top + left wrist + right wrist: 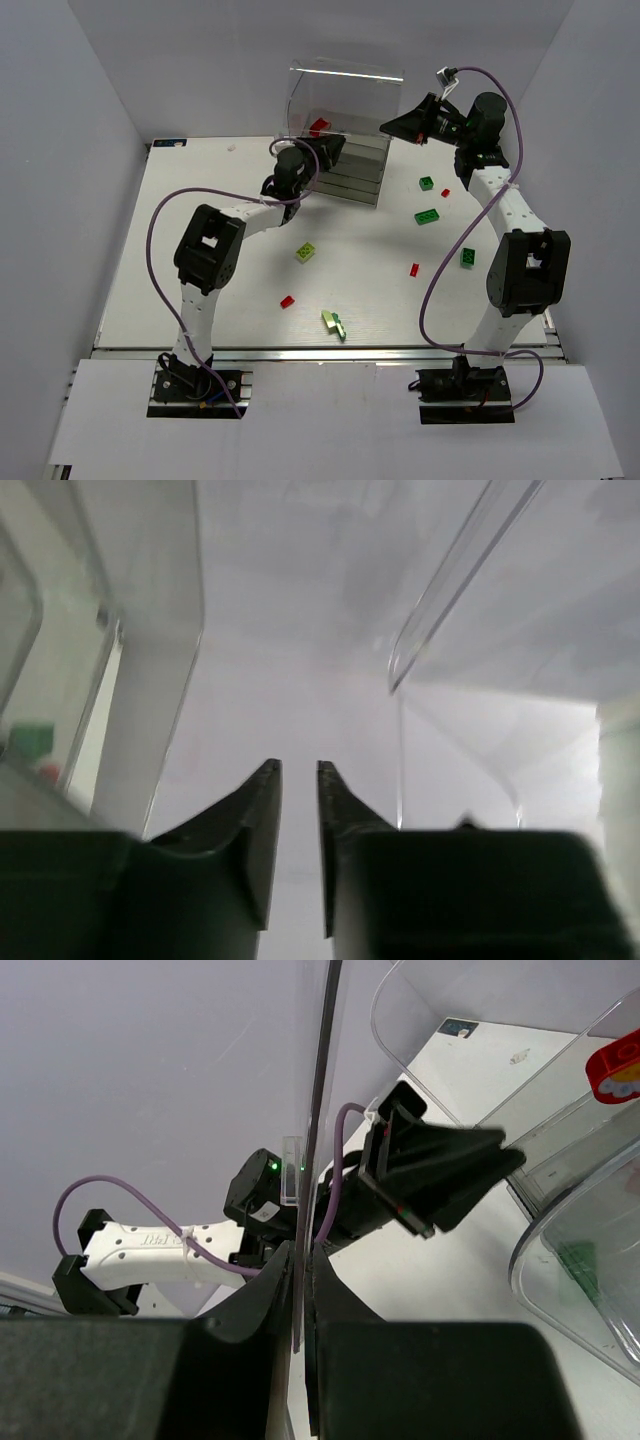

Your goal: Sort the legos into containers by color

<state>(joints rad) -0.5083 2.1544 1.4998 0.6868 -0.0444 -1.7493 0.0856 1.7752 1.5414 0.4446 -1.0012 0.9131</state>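
Left hand (338,150) tips masked behind the clear container (345,125) wall, green brick (33,742) inside it blurred, red rounded piece (618,1062) cut by frame edge, its shape unclear

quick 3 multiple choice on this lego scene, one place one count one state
1. Where is the large red piece?
A. by the left arm's base
B. inside the clear box
C. in the left claw

2. How many yellow-green legos lie on the table?
A. none
B. five
C. two

3. What is the right claw doing?
A. closed on the box's clear wall
B. wide open over the table
C. carrying a green brick

Answers:
1 B, red shows through the box's upper part.
2 C, one mid-table and one nearer the arms.
3 A, the wall's edge runs between its fingers.
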